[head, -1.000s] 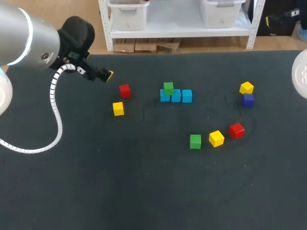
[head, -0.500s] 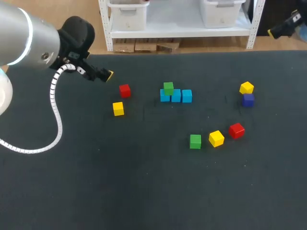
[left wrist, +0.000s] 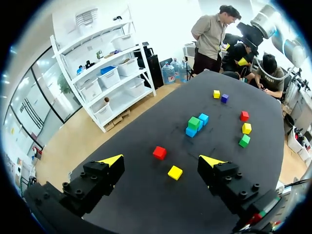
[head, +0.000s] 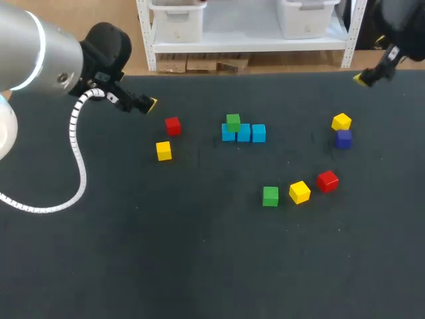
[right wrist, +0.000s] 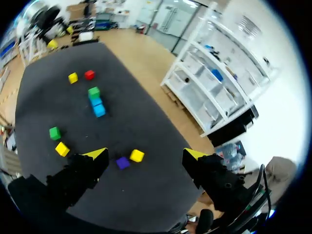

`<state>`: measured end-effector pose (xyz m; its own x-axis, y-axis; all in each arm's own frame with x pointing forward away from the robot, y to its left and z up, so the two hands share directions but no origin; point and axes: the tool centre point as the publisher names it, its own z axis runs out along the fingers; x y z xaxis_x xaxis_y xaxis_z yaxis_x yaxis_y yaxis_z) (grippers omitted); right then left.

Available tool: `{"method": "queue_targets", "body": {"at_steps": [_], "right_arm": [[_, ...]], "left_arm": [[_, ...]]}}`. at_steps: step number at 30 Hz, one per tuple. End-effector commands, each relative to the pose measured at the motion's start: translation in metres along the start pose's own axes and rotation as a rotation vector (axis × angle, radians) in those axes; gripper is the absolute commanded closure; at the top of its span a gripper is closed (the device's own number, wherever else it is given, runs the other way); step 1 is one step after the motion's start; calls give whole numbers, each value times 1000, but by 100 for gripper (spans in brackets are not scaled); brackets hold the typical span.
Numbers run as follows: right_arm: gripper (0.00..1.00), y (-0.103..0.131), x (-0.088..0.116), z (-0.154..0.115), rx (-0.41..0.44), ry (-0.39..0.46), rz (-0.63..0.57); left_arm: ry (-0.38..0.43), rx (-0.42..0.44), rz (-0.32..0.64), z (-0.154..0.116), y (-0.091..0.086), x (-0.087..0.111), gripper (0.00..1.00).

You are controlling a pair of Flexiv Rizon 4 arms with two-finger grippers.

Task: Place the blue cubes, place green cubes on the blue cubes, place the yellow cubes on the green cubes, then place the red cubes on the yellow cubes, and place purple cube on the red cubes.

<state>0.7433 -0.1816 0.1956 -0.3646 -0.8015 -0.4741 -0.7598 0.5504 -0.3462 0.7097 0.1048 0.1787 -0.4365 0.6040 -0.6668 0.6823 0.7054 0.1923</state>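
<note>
The right claw hangs high near the table edge, fingers spread wide and holding nothing. The left claw is likewise wide open and empty above its own corner. Three blue cubes sit in a touching row well ahead of the right claw, and one green cube already rests on the end block of that row. The step in hand therefore looks to be fetching the yellow cube beside the purple one. The loose green cube lies ahead of the right claw and out past one finger, with a yellow cube just beside it and a red cube a little further along. The purple cube and a second yellow cube lie close together under the claw, between its open fingers, and the yellow one is wanted now. To do this well, the claw should come straight down with its fingers squared to the yellow block's flat sides. It should take the pair of faces that keeps a finger out of the narrow gap beside the purple neighbour, then close evenly. After lifting clear, it should lower the block flush on the stacked green cube without nudging it or shoving the row.
</note>
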Motion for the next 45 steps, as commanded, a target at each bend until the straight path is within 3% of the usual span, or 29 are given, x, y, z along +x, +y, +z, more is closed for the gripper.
{"method": "queue_targets", "body": {"at_steps": [1, 15, 21, 30, 32, 45], "right_arm": [[0, 12, -12, 12, -86, 35, -84], [0, 74, -15, 24, -230, 125, -359], [0, 111, -20, 30, -312, 145, -351], [0, 147, -18, 34, -382, 140, -369], [0, 149, -16, 36, -427, 185, -315], [0, 149, -16, 36, -427, 185, -315]], "left_arm": [[-1, 1, 1, 1, 1, 0, 0], [-1, 1, 1, 1, 1, 0, 0], [-1, 1, 1, 1, 1, 0, 0], [-1, 1, 1, 1, 1, 0, 0], [-1, 1, 1, 1, 1, 0, 0], [-1, 1, 1, 1, 1, 0, 0]]}}
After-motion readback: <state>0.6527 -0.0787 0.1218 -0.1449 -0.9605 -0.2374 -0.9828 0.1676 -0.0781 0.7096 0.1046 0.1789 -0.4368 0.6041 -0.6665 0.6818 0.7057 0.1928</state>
